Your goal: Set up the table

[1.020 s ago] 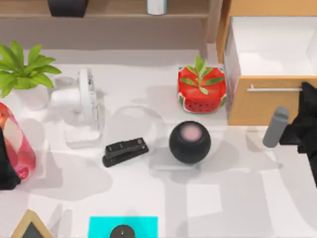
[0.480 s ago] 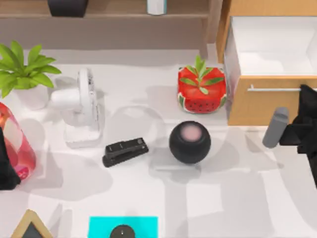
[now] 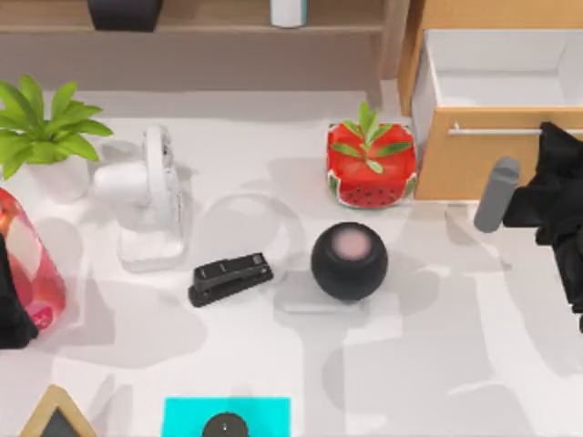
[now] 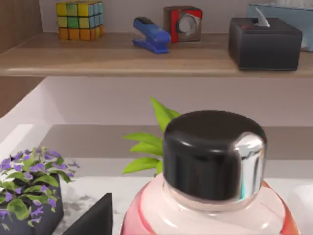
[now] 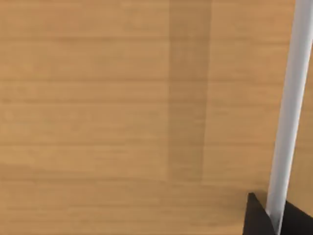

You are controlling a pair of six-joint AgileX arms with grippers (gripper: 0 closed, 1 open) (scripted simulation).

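At the left edge of the bench (image 3: 410, 364) our left claw (image 3: 11, 305) sat just beside a red bottle (image 3: 27, 255), and we could not tell whether it was clenched or released. From its wrist camera the bottle's glossy black cap (image 4: 215, 161) stood close in front. Behind it were green leaves and a pot of purple flowers (image 4: 29, 186). Farther back, a wooden shelf (image 4: 146, 58) carried a colour cube (image 4: 79, 19), a blue stapler (image 4: 151, 35) and a dark tissue box (image 4: 264, 43). Moving right along the white bench, which spread under everything in the top view, we saw a leafy potted plant (image 3: 46, 137). Next came a white fan (image 3: 150, 196) and a black stapler (image 3: 230, 278) lying apart from it. A cyan pad (image 3: 228, 414) lay at the near edge. Near the middle stood a black round speaker (image 3: 349, 261), with a watermelon-patterned planter (image 3: 371, 164) behind it. At the right the light-wood drawer (image 3: 496, 91) stood partly open. Our right claw (image 3: 551, 146) was at its front. In the right wrist view its dark tips sat on either side of the silver drawer handle (image 5: 288, 107), clenched around it against the wood front.
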